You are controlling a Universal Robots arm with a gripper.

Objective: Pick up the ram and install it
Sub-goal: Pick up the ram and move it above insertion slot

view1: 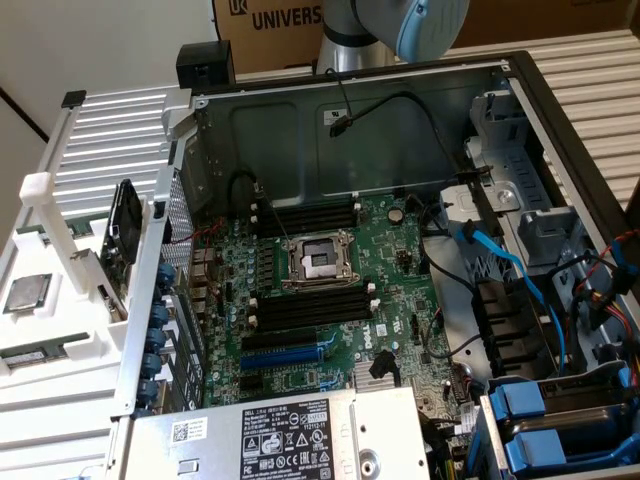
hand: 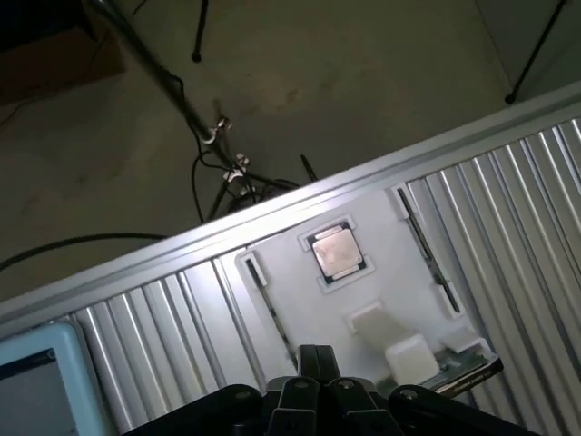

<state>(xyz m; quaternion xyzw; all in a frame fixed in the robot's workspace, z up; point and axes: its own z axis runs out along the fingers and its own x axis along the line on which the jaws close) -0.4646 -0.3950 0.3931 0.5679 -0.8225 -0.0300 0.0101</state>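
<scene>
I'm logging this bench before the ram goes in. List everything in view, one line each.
ram: two, green, lying in the white holder
processor chip: one, silver, in a square pocket of the holder
white holder: one, white, at the exterior view's left of the case
computer case: one, grey, open, middle of the exterior view
motherboard: one, green, inside the case
memory slots: two banks, black, either side of the processor socket
processor socket: one, silver and black, mid-board
power supply: one, silver, at the case's near edge
cardboard box: one, brown, behind the case
arm: one, grey and light blue, behind the case
claw: one, black, shut, over the holder's edge
</scene>
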